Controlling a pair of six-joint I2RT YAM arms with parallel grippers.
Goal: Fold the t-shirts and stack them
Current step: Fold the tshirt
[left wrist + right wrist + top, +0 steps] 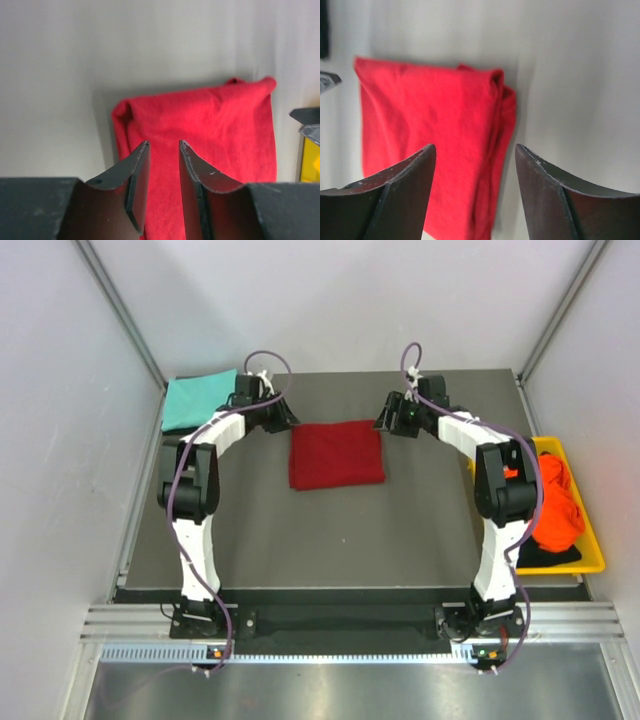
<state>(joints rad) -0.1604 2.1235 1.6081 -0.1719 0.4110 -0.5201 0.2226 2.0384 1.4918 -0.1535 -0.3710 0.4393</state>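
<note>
The folded dark red t-shirt (336, 455) lay on the table (400, 530) between the two hands. The left hand (164, 145) was narrowly parted, the right hand (475, 147) wide, both holding nothing.

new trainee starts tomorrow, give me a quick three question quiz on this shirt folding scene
1. True or false: the red t-shirt lies folded on the table.
2. Fill in: the orange t-shirt lies in the yellow ____.
3. Which one lies at the table's far left corner? A orange t-shirt, B teal t-shirt, C red t-shirt.

Key: 1 true; 2 bin; 3 B.
</note>
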